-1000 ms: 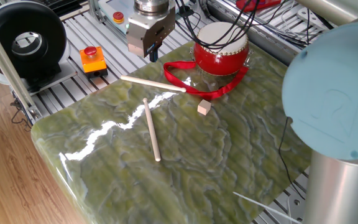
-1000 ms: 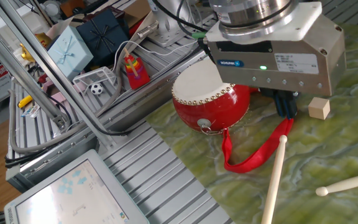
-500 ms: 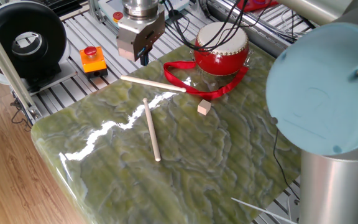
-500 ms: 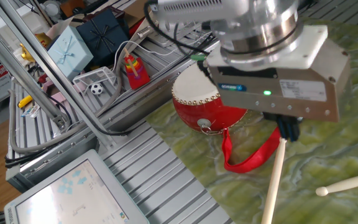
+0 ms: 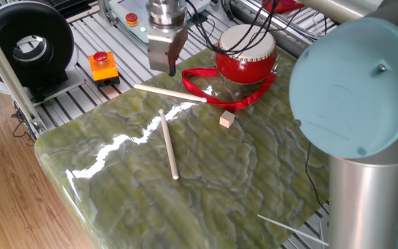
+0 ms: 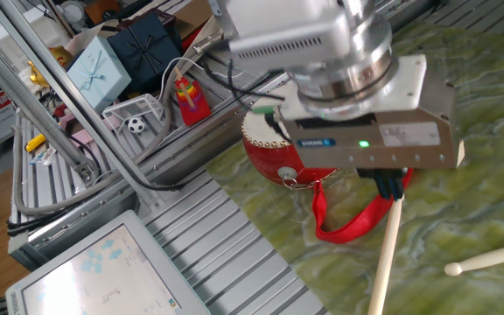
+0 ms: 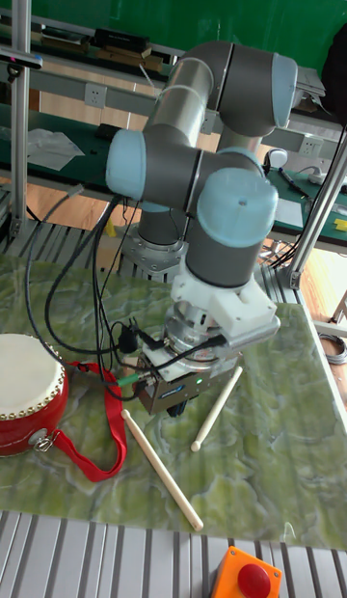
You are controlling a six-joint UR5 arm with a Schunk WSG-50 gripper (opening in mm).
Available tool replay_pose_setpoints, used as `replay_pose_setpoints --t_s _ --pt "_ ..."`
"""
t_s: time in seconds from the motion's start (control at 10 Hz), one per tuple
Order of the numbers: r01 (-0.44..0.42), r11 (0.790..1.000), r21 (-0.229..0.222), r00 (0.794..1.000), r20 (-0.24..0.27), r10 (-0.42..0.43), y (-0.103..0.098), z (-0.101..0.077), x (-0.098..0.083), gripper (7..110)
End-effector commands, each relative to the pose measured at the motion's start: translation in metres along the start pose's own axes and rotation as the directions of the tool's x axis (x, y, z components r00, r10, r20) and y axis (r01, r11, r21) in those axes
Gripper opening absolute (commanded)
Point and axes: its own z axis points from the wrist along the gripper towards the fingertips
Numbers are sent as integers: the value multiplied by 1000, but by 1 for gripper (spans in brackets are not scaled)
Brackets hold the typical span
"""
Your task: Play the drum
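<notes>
Since one second ago your claw (image 5: 170, 68) has mostly just lowered a little over the near end of the thin pale wooden stick (image 5: 170, 93) that lies by the red ribbon strap (image 5: 235, 100). It now hangs low over that end, with dark fingers (image 6: 390, 184) pointing down. They hold nothing; how wide they stand I cannot tell, because the grey body hides them.

The drum stands upright at the far edge of the green marbled table (image 5: 254, 173), well apart from the claw, with the strap looped on the stone in front of it. The stick's long axis runs across the table, from the claw toward the strap. I judge that you must close on this stick across its axis before any stroke.

A second wooden stick (image 5: 168, 144) lies just beside it, pointing to the near edge. A small wooden cube (image 5: 226, 120) rests near the strap. The sticks are smooth and round, so they may roll on the polished stone.
</notes>
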Motion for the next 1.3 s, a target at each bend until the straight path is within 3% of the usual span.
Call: replay_pose_setpoints --t_s 0.0,0.5,0.6,0.8,0.9,1.1,1.2 --pt "18 1000 -1 1000 18 -18 9 28 0 7" --pt "-11 1000 -3 1000 17 11 17 31 1 7" --pt "-28 999 26 1000 -3 28 9 31 6 7" --pt "-153 987 48 988 27 152 3 30 0 7" --pt "-170 984 55 984 58 167 0 30 -7 7" --pt "-145 989 -2 986 87 144 13 30 -17 7" --pt "-110 994 0 990 94 109 13 30 -18 7"
